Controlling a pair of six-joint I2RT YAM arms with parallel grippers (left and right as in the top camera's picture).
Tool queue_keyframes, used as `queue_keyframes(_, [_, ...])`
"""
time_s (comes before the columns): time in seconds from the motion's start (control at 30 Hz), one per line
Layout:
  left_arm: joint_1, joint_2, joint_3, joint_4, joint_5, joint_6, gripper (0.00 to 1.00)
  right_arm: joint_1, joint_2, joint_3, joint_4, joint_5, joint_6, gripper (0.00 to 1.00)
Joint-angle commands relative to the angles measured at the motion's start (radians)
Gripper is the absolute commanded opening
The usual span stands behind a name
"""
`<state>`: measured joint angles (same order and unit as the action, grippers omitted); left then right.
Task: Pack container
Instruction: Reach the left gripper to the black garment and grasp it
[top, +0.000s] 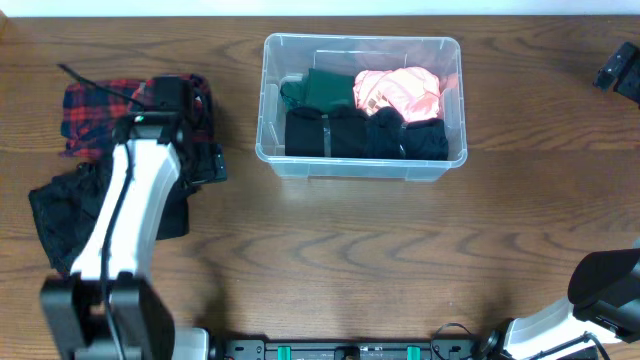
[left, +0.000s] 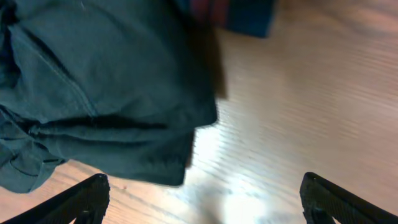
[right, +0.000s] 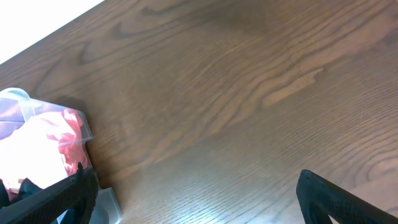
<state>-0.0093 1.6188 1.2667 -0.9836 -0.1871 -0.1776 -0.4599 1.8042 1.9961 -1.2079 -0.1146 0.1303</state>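
**Clear container partly filled; both grippers released**

The clear, rectangular plastic container (top: 362, 41) with rounded corners stands at the far centre of the brown wooden bench (top: 400, 250). Inside it, a dark green folded garment (top: 322, 88) lies at the far left and a crumpled pink garment (top: 400, 92) at the far right. A row of black folded pieces (top: 365, 135) runs along the near wall.

Left of the container and well apart from it, a red-and-black plaid cloth (top: 88, 110) and a rumpled black garment (top: 60, 215) lie on the bench. The white left arm (top: 125, 210) reaches over them.

The left gripper (left: 205, 202) is released, jaws wide, with only bench wood between them and the black garment just beyond. The right gripper (right: 199, 202) is likewise released over bare bench, to the right of the container. One corner of the container shows at the left edge of the right wrist view.
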Motion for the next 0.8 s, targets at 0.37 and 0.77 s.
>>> queue_keyframes(0.37, [0.004,0.208,0.012,0.117,-0.286,-0.091,0.98,-0.005,0.001,0.004,0.000,0.003,0.014,0.99])
queue_keyframes(0.77, [0.004,0.306,0.012,0.130,-0.360,-0.079,0.98,-0.005,0.001,0.004,0.000,0.003,0.014,0.99])
